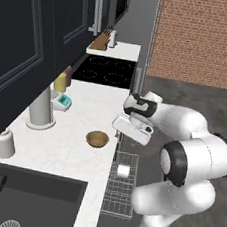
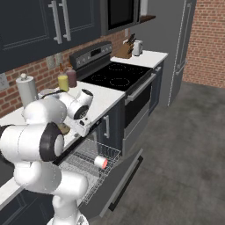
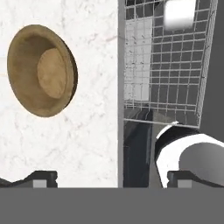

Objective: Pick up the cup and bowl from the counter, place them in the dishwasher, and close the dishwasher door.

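The brown wooden bowl (image 1: 97,138) (image 3: 41,70) sits upright on the white counter (image 1: 65,155) (image 3: 87,140), close to its front edge. The white cup (image 1: 123,170) (image 2: 101,162) (image 3: 179,13) lies on its side in the grey wire rack (image 1: 118,194) (image 2: 85,163) (image 3: 175,78) of the dishwasher, whose door (image 2: 125,173) hangs open. My gripper (image 1: 131,138) (image 2: 81,131) (image 3: 111,180) hovers above the counter edge between bowl and rack, pointing down, open and holding nothing. In the right base view my arm hides part of the bowl.
A paper towel stand (image 1: 40,109), a white jar (image 1: 4,143), a yellow jar (image 1: 60,82) and a small teal item (image 1: 63,101) stand along the wall. A black sink (image 1: 24,200) lies near, a black cooktop (image 1: 105,70) and a knife block (image 1: 100,41) farther off.
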{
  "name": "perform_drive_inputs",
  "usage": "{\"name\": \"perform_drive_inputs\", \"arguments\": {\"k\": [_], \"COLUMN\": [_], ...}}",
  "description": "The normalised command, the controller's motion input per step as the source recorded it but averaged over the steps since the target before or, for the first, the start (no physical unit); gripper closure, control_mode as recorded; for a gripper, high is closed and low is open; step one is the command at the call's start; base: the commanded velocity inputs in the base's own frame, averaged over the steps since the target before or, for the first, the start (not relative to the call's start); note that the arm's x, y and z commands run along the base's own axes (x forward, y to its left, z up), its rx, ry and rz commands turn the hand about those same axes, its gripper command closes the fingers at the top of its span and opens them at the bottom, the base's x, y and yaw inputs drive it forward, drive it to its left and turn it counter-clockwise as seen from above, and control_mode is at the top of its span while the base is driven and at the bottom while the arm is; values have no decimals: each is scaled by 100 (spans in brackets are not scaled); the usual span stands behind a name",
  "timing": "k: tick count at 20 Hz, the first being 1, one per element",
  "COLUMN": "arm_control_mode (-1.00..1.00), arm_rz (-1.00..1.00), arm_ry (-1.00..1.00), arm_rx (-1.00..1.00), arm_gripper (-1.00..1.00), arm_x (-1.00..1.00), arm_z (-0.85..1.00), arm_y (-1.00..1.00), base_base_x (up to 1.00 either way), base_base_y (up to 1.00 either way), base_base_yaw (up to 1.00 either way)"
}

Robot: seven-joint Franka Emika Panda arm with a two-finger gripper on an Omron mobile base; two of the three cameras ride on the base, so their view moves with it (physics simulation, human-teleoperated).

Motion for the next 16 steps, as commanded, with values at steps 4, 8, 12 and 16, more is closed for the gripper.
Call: {"name": "perform_drive_inputs", "arguments": {"k": [4,8,12,16], "arm_control_mode": [-100,-100,-100,-100], "arm_rz": [-10,-4,0,2], "arm_ry": [-78,-32,4,24], "arm_rx": [-14,-2,0,1], "arm_gripper": [-100,-100,-100,-100], "arm_x": [-50,-2,6,32], "arm_z": [46,92,46,0], "arm_y": [26,0,-6,0], "base_base_x": [0,0,0,0], "base_base_y": [0,0,0,0], "base_base_yaw": [0,0,0,0]}}
